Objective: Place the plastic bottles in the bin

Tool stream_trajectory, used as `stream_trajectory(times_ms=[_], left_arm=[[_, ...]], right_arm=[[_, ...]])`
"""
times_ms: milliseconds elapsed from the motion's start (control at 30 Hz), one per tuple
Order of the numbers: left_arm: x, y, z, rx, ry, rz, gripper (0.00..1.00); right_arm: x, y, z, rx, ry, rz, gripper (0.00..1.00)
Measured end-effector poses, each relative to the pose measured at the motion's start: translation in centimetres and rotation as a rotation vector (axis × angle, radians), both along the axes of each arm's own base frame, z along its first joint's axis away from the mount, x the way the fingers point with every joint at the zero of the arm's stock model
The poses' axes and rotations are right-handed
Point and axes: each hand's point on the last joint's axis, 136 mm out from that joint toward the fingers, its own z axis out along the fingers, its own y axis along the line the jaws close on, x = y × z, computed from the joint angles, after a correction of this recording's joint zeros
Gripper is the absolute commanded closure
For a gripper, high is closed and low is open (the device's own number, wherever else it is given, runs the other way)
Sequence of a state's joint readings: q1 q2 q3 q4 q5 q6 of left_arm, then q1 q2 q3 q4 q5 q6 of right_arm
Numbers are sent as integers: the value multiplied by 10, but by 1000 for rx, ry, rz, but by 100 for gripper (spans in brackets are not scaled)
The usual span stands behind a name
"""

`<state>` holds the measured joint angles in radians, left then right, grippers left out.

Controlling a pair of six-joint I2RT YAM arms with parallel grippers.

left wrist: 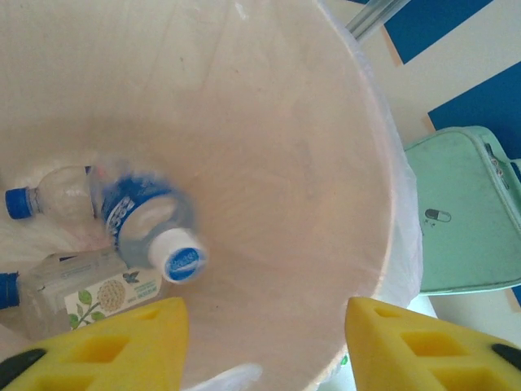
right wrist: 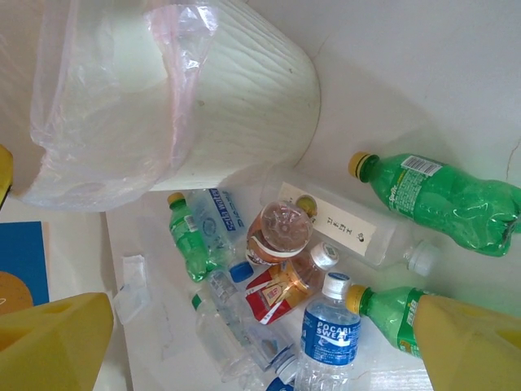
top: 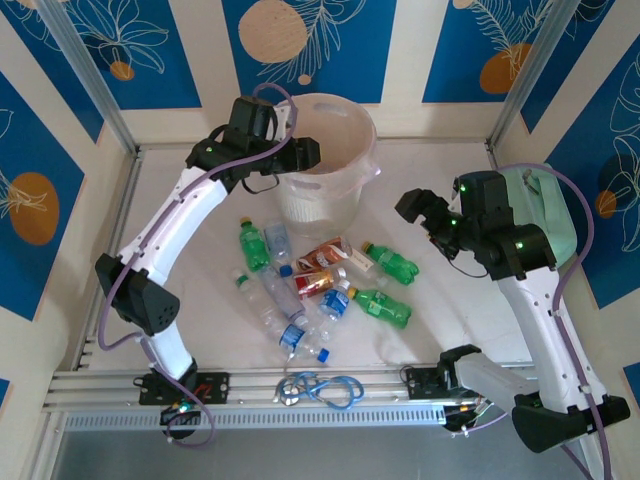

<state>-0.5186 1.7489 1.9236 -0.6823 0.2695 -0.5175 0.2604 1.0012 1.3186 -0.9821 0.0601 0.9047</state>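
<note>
Nearest me, small clear and green plastic bottles (top: 322, 285) lie scattered on the white table (top: 470, 300). My right gripper (top: 412, 205) hovers right of them, fingers spread, empty. Farther back, my left gripper (left wrist: 264, 326), released, hangs over the round white ribbed bin (top: 322, 200), with clear blue-capped bottles (left wrist: 146, 220) inside.

The blue-labelled clear bottle (right wrist: 330, 342) reads "POCARI SWEAT".
</note>
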Motion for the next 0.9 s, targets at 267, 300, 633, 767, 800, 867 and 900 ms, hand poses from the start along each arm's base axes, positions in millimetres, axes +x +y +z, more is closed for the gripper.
stream_trajectory(times_ms=[267,300,633,767,800,867,900], left_arm=[[1,1,6,-14,-12,-2,38],[1,2,7,-16,-15,-1,37],[-31,62,61,-84,-133,89,38],[-55,93,53,-101,-130,145,38],[-61,98,45,-100,-118,156,38],[-70,106,27,-95,-85,172,38],[-75,109,15,-90,-62,178,38]], right_arm=[[1,-5,-8,-9,23,-4,4],[3,-5,-12,-13,33,-2,4],[4,14,-94,-80,275,134,22],[-7,31,-127,-128,368,231,22],[-10,36,-136,-140,390,258,19],[-15,46,-149,-165,426,311,14],[-17,51,-155,-178,441,337,14]])
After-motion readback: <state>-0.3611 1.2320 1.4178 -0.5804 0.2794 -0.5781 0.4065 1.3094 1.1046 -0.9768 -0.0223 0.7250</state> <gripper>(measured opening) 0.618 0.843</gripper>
